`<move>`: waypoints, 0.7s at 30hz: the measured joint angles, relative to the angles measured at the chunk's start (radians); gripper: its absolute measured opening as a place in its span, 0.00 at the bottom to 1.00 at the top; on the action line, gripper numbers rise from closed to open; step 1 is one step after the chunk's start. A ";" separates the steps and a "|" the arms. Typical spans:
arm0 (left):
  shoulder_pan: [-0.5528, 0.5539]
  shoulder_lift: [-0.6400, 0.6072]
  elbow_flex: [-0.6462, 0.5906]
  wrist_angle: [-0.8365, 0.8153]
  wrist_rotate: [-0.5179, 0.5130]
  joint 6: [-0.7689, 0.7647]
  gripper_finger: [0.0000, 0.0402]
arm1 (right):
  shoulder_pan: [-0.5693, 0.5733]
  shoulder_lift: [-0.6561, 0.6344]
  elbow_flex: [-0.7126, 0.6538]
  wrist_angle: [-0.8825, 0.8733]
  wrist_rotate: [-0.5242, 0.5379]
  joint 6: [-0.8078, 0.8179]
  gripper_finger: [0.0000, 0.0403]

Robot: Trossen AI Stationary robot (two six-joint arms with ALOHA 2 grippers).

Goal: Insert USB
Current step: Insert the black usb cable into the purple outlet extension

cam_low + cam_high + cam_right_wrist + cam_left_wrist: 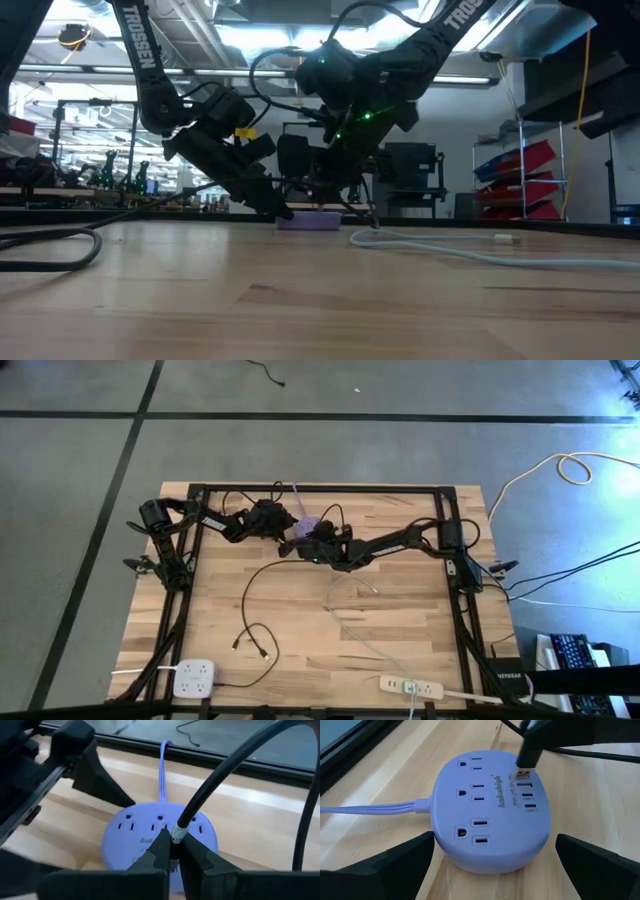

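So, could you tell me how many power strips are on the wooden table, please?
3: a round lavender power strip between the grippers, a white square one at the near-left corner, a long white one near-right.

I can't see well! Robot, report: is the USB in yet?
Right gripper shut on USB plug, tip at purple power strip port. Left gripper open around strip. Nothing blocking.
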 joint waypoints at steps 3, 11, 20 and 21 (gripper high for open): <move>0.000 0.000 0.000 0.000 0.000 0.000 1.00 | 0.003 -0.001 0.000 0.001 -0.008 0.001 0.00; 0.000 0.000 0.000 0.000 -0.001 0.000 1.00 | 0.004 -0.001 -0.001 -0.009 0.018 0.000 0.00; 0.000 0.000 0.000 0.000 -0.001 -0.001 1.00 | 0.003 -0.002 -0.001 -0.009 0.023 -0.001 0.00; 0.000 0.000 0.000 0.000 -0.001 -0.003 1.00 | 0.003 -0.002 -0.001 -0.009 0.031 -0.003 0.00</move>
